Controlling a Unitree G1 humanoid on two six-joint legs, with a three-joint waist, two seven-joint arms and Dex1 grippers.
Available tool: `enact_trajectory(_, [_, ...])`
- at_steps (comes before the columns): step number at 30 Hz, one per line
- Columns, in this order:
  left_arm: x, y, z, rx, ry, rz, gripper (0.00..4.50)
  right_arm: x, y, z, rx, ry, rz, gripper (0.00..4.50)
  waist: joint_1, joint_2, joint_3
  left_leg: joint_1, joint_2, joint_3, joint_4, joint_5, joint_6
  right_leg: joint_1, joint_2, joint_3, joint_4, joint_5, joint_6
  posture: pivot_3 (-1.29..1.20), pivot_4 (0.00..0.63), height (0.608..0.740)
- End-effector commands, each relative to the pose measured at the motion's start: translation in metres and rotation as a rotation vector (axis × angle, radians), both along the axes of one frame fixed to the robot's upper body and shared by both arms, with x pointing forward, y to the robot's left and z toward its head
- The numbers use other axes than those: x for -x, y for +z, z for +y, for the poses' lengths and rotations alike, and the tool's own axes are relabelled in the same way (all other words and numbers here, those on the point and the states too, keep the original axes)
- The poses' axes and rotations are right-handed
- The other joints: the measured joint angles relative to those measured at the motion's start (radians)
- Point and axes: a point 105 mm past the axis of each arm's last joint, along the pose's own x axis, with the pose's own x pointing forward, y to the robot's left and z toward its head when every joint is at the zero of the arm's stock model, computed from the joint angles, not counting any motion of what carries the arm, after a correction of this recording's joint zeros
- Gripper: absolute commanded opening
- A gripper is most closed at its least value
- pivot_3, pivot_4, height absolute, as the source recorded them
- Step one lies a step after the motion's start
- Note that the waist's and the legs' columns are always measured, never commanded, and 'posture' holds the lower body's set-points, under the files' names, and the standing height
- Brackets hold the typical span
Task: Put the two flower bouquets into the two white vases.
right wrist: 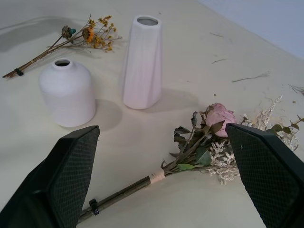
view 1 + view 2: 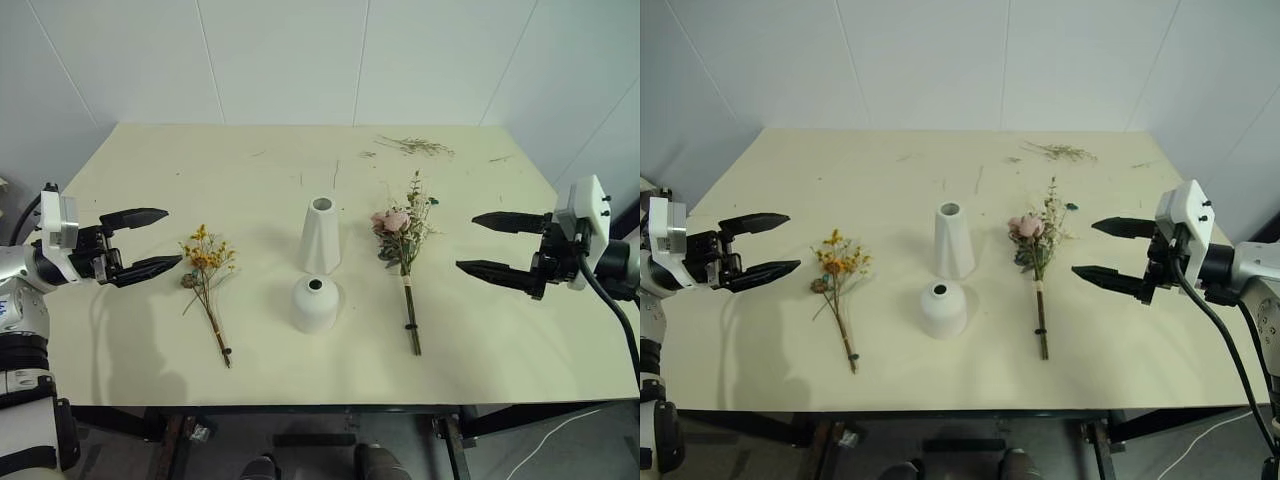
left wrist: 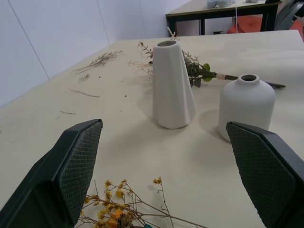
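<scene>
Tall vase (image 3: 172, 85) hides the rose bouquet (image 3: 202, 72) — partly.

This looks like a plain test room or lab set up for robot trials, not a home or a shop. A bare cream table (image 2: 300, 150) stands against white panelled walls (image 2: 290, 60) with thin seams between the panels and nothing hung on them. The tabletop is scuffed and carries bits of dried plant litter (image 2: 415, 146) at its far right. Under its near edge show a dark metal frame (image 2: 300, 425) and a grey floor (image 2: 1200, 450), with a white cable (image 2: 1205, 435) lying on it at the right. In the left wrist view a second table with black legs (image 3: 216, 12) stands further off, with some orange item (image 3: 244, 23) beneath it.
</scene>
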Motion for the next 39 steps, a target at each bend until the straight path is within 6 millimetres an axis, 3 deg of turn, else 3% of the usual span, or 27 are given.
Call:
enact_trajectory(1, [-0.004,0.014,0.001,0.001,0.021,-0.049,4.47,0.009,0.012,0.004,-0.027,0.017,-0.059,4.5,0.001,0.0,0.0,0.0,0.0,0.0,0.0,0.0,0.0,0.0,0.0,0.0,0.0,0.0,0.0,0.0,0.15,0.74])
enact_trajectory(7, [-0.007,0.008,-0.01,0.062,0.015,-0.02,4.47,0.009,0.011,0.001,-0.03,0.009,-0.041,4.5,0.003,0.0,0.0,0.0,0.0,0.0,0.001,0.0,0.0,0.001,0.0,0.0,0.0,0.0,0.0,0.0,0.15,0.74])
enact_trajectory(12, [-0.016,0.009,-0.008,0.046,0.096,-0.043,4.47,0.009,0.014,0.008,-0.043,0.05,-0.043,4.5,0.0,0.0,0.0,0.0,0.0,0.0,0.002,0.0,0.0,0.001,0.0,0.0,0.001,0.0,0.0,0.0,0.15,0.74])
enact_trajectory(15, [-0.018,0.016,-0.005,0.077,0.225,-0.041,4.47,0.008,0.016,0.017,-0.053,0.107,-0.045,4.5,-0.002,0.0,0.0,0.0,0.0,0.0,0.003,0.0,0.0,0.001,0.0,0.0,0.001,0.0,0.0,0.0,0.15,0.74])
enact_trajectory(18, [-0.016,0.018,-0.002,0.144,0.46,-0.026,4.47,-0.003,0.019,0.024,-0.097,0.162,-0.054,4.5,-0.007,0.0,0.0,0.0,0.0,0.0,0.003,0.0,0.0,0.001,0.0,0.001,0.002,0.001,0.001,0.0,0.15,0.74])
enact_trajectory(22, [-0.007,-0.002,-0.012,0.089,0.628,0.101,4.47,-0.007,0.014,0.027,-0.058,0.213,-0.026,4.5,0.0,0.0,0.0,0.0,0.0,-0.001,0.004,0.0,0.0,0.001,0.0,0.001,0.003,0.001,0.001,0.0,0.15,0.74])
enact_trajectory(26, [-0.003,-0.008,-0.018,0.109,0.746,0.158,4.47,-0.015,0.016,0.027,-0.066,0.218,-0.032,4.5,0.006,0.0,0.001,-0.001,-0.001,-0.001,0.007,0.0,0.0,0.001,0.0,0.001,0.004,0.001,0.001,0.0,0.15,0.74])
enact_trajectory(31, [0.015,-0.03,-0.025,0.009,0.915,0.38,4.47,-0.021,0.01,0.033,-0.066,0.269,-0.018,4.5,0.001,0.0,0.001,0.0,-0.001,-0.001,0.008,0.0,0.0,0.004,0.0,0.001,0.001,0.001,0.001,0.0,0.15,0.74])
enact_trajectory(39, [0.013,-0.035,-0.035,-0.033,1.0,0.585,4.47,-0.026,0.012,0.039,-0.052,0.317,-0.029,4.5,-0.003,0.0,0.001,0.0,-0.001,-0.001,0.008,0.0,-0.001,0.004,0.0,0.001,0.0,0.001,0.001,0.0,0.15,0.74])
